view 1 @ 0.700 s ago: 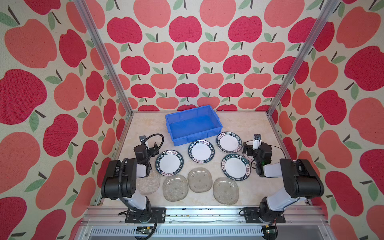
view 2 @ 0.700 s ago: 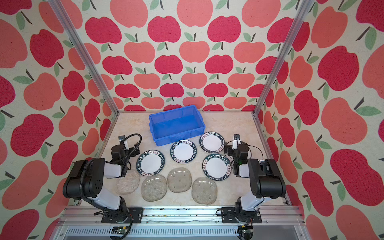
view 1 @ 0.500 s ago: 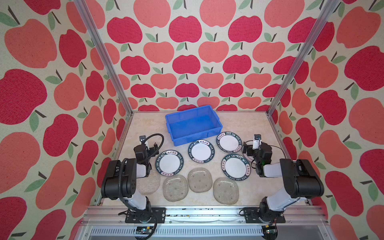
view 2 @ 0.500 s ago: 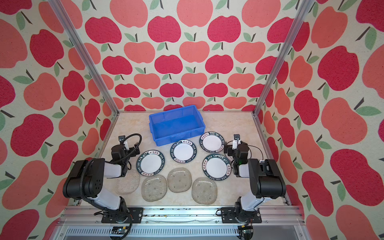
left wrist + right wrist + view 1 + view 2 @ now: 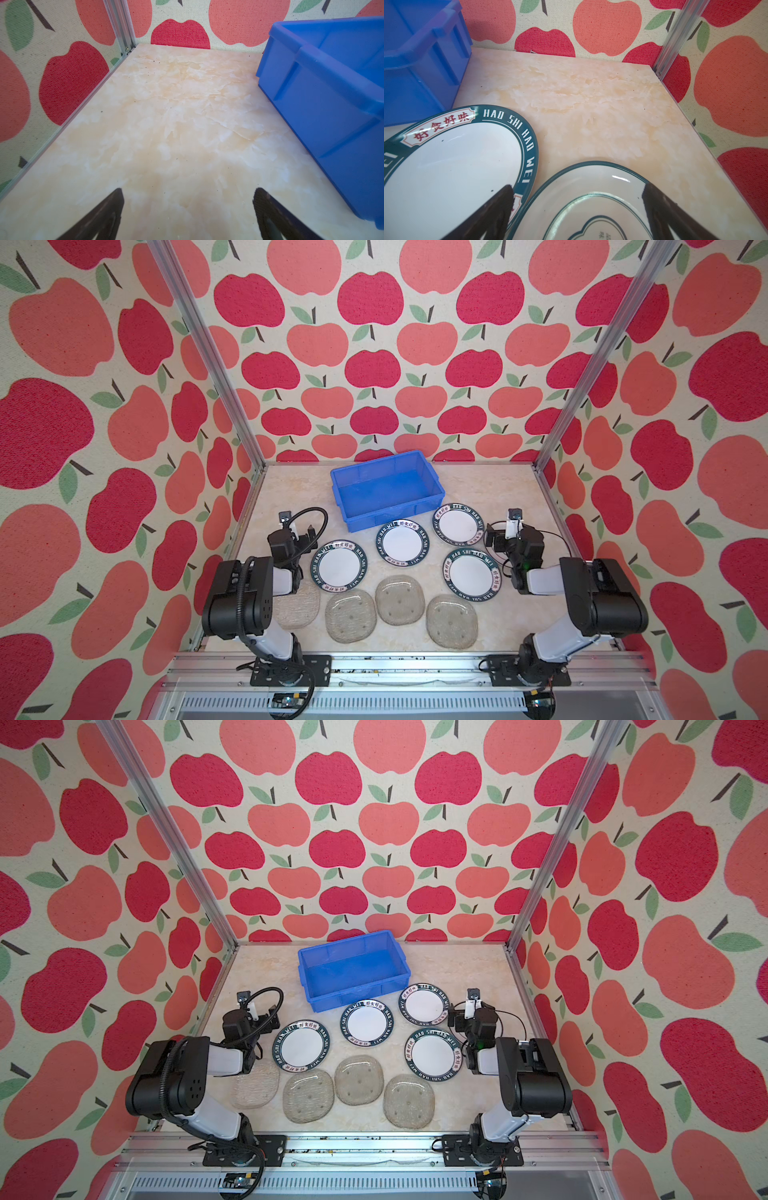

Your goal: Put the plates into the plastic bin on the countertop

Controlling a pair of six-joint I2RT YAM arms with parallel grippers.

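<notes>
The blue plastic bin (image 5: 386,489) stands empty at the back centre of the countertop (image 5: 490,489). Several round green-rimmed plates lie in front of it, among them one (image 5: 339,568) by my left gripper (image 5: 307,536) and one (image 5: 458,523) by my right gripper (image 5: 493,537). Several clear glass plates (image 5: 400,599) form a row nearer the front. My left gripper (image 5: 188,193) is open over bare countertop (image 5: 176,124), the bin (image 5: 324,87) beside it. My right gripper (image 5: 577,191) is open above a white plate with a centre emblem (image 5: 591,199), next to a lettered plate (image 5: 452,166).
Apple-patterned walls and aluminium posts (image 5: 208,356) close in the back and both sides. An aluminium rail (image 5: 395,664) carries both arm bases along the front edge. The leftmost glass plate (image 5: 297,608) lies partly under my left arm.
</notes>
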